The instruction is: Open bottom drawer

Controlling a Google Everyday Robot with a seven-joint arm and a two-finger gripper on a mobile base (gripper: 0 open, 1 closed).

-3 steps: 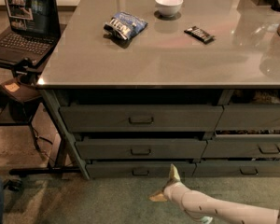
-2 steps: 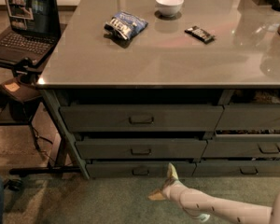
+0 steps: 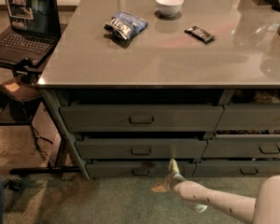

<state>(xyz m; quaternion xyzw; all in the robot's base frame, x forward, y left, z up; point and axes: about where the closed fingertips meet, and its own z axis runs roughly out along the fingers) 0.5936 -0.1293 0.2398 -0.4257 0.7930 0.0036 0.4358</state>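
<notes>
The bottom drawer [image 3: 113, 170] is the slim dark grey front at the foot of the wide left column, just above the carpet. It has a small dark pull handle [image 3: 141, 172] in the middle. My gripper [image 3: 162, 175] is at floor level just right of that handle and close in front of the drawer front. It is open: one finger [image 3: 172, 164] points up against the front, the other points left over the carpet. It holds nothing. My white arm [image 3: 214, 202] comes in from the lower right.
Two taller wide drawers [image 3: 140, 118] sit above, with narrower drawers [image 3: 245, 170] to the right. The countertop [image 3: 177, 55] holds a chip bag [image 3: 125, 25], a white bowl [image 3: 169, 4] and a dark snack bar [image 3: 199, 33]. A laptop [image 3: 23, 22] sits on a stand at left.
My gripper has crept slightly down and forward, closer to the bottom drawer front. The drawers have not moved.
</notes>
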